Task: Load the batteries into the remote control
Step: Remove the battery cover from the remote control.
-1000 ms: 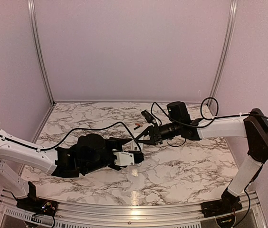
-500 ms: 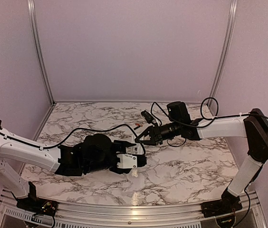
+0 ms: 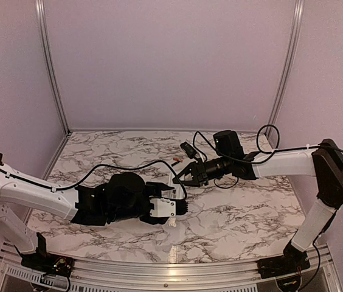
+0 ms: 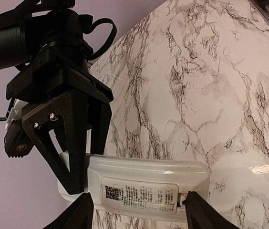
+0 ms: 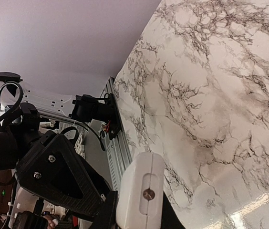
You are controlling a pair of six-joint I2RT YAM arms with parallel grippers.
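Note:
The white remote control [image 3: 161, 207] hangs above the table between both grippers. My left gripper [image 3: 170, 202] is part open beside it; in the left wrist view [image 4: 139, 212] the remote's plain back with a printed label [image 4: 144, 179] faces the camera. My right gripper [image 3: 175, 179] is shut on the remote's far end, and its black fingers [image 4: 70, 138] show there. The right wrist view [image 5: 139, 215] shows that end head-on [image 5: 141, 183]. One small red battery [image 3: 176, 162] and a black one lie on the table behind the grippers; any other is out of view.
The marble table [image 3: 238, 213] is ringed by lilac walls with metal corner posts [image 3: 50, 67]. A metal rail [image 3: 159, 271] runs along the near edge. Black cables [image 3: 129, 163] loop over both arms. The left gripper's body [image 5: 53, 174] fills the right wrist view's lower left.
My left gripper moved slightly right and toward the near edge. My right gripper stayed shut on the remote's far end.

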